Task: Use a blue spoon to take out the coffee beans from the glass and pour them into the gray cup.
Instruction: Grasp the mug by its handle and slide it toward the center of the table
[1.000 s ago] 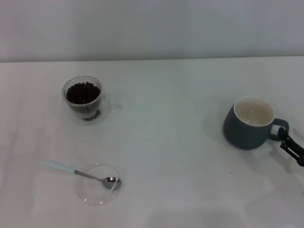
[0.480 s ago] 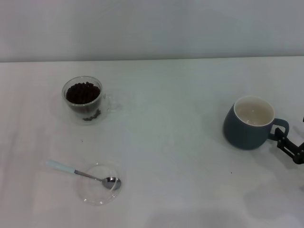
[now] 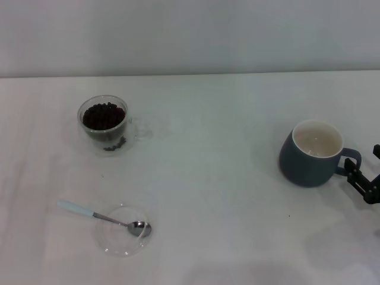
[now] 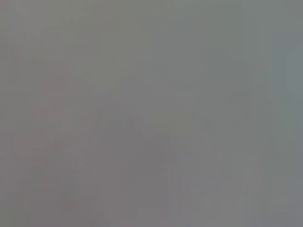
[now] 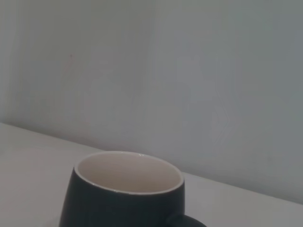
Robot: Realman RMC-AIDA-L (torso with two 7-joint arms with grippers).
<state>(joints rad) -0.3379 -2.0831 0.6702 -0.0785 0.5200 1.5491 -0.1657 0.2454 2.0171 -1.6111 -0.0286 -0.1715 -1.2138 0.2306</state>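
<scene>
The glass [image 3: 104, 123] holding the coffee beans [image 3: 103, 116] stands at the back left of the table. Toward the front left, the blue spoon [image 3: 101, 216] lies with its metal bowl on a clear saucer [image 3: 119, 243] and its pale handle pointing left. At the right stands the gray cup [image 3: 312, 154], its loop handle turned right; the right wrist view shows it close up as well [image 5: 124, 194]. My right gripper [image 3: 363, 161] is at the right edge beside that handle, open, one fingertip next to the loop. The left gripper is out of view.
A white table [image 3: 214, 178] runs back to a pale wall. The left wrist view is a uniform grey blur. A few tiny dark specks lie on the tabletop.
My right gripper has shifted slightly down along the cup's handle, and a second finger now shows at the frame edge. Cup, glass and spoon have not moved.
</scene>
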